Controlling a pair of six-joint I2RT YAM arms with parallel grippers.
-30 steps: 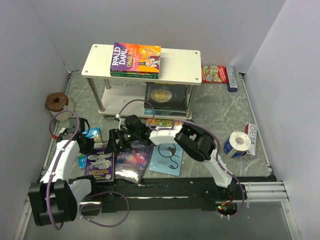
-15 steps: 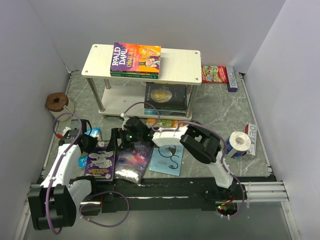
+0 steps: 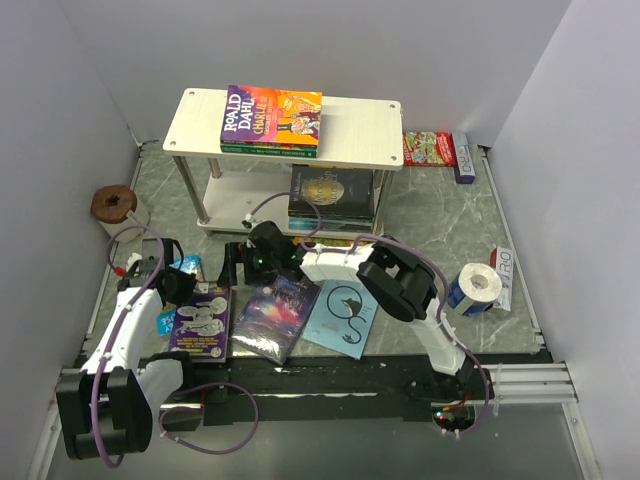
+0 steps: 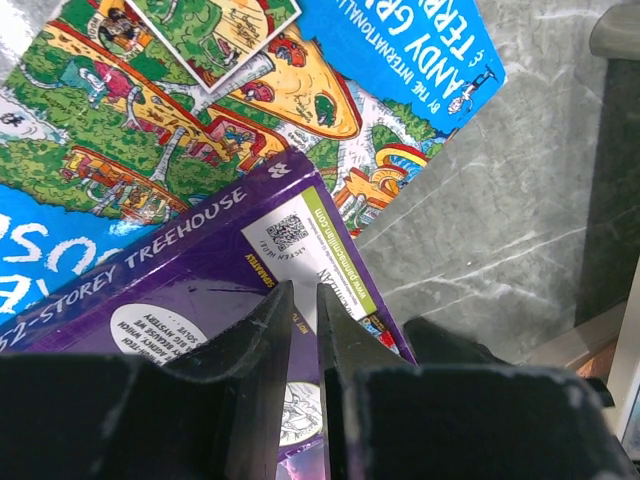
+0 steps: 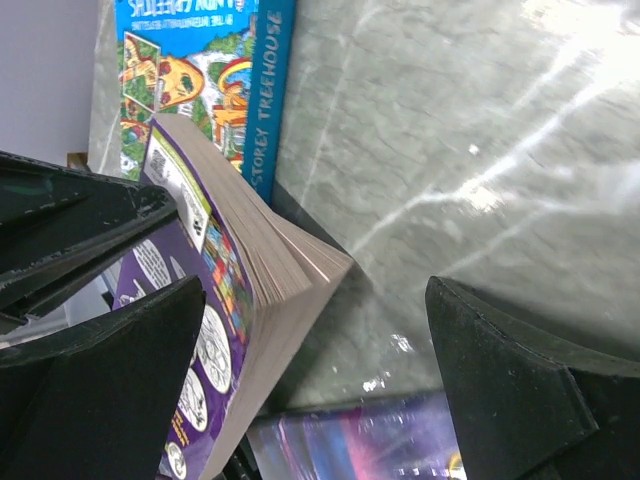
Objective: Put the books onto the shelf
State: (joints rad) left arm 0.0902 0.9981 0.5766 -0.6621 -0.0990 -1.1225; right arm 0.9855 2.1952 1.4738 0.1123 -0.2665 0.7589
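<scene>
The shelf (image 3: 370, 135) stands at the back. A Roald Dahl book (image 3: 272, 115) lies on its top board over a green one (image 3: 268, 150), and a dark book (image 3: 330, 195) rests on the lower board. On the table lie a purple book (image 3: 200, 320), a dark starry book (image 3: 270, 315) and a light blue book (image 3: 345, 315). My left gripper (image 4: 305, 290) is shut on the purple book (image 4: 200, 270) near its barcode. That edge is tilted up. My right gripper (image 5: 320, 400) stands wide open around the raised page corner of the purple book (image 5: 230, 260), touching nothing.
A blue Treehouse book (image 4: 200, 100) lies under the purple one. A tape roll (image 3: 475, 288) sits at the right, a red flat item to the right of the shelf, a brown ring (image 3: 113, 205) at the left wall. White walls close in three sides.
My right gripper has opened to its widest and drawn back a little toward the shelf. The left jaws have closed slightly on the purple book. The light blue book has turned a little.
</scene>
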